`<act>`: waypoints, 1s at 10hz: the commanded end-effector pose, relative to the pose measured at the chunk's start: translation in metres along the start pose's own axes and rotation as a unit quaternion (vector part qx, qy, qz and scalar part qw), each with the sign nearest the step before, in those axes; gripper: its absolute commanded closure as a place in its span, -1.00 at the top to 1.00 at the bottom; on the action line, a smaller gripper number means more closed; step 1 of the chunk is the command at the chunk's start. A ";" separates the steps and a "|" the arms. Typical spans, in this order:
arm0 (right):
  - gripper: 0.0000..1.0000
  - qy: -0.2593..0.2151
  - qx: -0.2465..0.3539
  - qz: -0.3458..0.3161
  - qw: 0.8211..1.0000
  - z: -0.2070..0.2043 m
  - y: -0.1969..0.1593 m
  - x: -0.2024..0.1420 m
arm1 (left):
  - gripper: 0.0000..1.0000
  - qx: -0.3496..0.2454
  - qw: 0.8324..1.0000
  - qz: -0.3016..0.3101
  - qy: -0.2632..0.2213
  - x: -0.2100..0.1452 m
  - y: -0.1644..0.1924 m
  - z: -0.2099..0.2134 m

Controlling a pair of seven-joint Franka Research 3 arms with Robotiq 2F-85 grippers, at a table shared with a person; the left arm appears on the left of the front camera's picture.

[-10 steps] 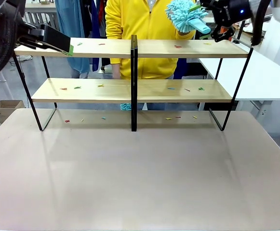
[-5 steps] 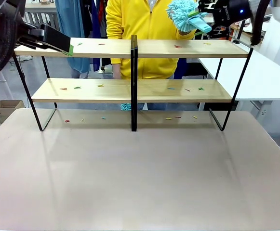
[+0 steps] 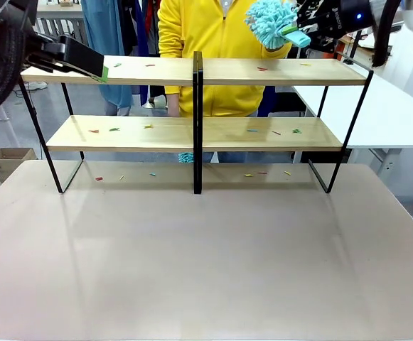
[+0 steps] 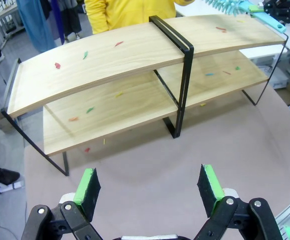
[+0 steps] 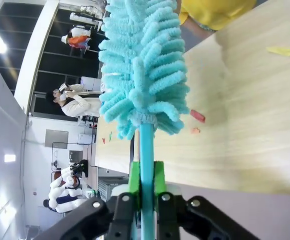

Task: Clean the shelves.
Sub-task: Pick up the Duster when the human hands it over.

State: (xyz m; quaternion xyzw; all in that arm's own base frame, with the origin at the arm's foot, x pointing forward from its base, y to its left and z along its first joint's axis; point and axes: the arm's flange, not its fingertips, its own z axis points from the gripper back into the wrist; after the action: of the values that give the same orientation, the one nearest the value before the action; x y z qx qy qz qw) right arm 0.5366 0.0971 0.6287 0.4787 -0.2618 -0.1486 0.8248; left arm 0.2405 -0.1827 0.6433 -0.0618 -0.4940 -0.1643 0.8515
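- table (image 3: 206,270): six small coloured scraps (image 3: 153,173) lie on it, under the shelves.
- shelves (image 3: 156,71) stand at the table's far side: two units joined side by side, two boards each. six scraps lie on the lower tier and at least five on the top.
- left claw (image 4: 149,186) is spread wide, holding nothing, off the shelves' left end.
- right claw (image 5: 145,182) is clamped narrow on the handle of one teal duster (image 5: 145,65), whose fluffy head is above the top board's right half.
- one person (image 3: 213,42) in a yellow top stands behind the shelves.

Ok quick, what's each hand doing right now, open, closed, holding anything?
Left hand: open, holding nothing.
Right hand: closed on the handle of the turquoise microfiber duster.
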 end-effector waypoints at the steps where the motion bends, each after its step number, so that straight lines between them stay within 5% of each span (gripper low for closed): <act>1: -1.00 0.002 0.021 0.013 1.000 0.004 -0.006 -0.006 | 1.00 0.001 1.000 0.000 -0.001 -0.001 0.000 0.001; 4: -1.00 0.020 0.034 0.076 0.996 0.052 0.017 -0.045 | 1.00 0.001 1.000 0.000 -0.001 -0.001 0.000 0.001; 6: -1.00 0.043 0.066 0.107 0.991 0.138 0.029 -0.086 | 1.00 0.001 1.000 0.000 -0.001 -0.001 0.000 0.001; 8: -1.00 0.067 0.038 0.109 0.991 0.235 0.013 -0.114 | 1.00 0.001 1.000 0.000 -0.001 -0.001 0.000 0.001; 10: -1.00 0.015 -0.030 0.141 0.989 0.320 0.010 -0.137 | 1.00 0.001 1.000 0.000 -0.001 -0.001 0.000 0.001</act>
State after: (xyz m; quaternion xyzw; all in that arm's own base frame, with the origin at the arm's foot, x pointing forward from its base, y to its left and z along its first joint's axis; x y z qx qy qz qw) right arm 0.2525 -0.0368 0.7134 0.4559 -0.2875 -0.0148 0.8422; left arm 0.2396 -0.1834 0.6440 -0.0615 -0.4950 -0.1651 0.8509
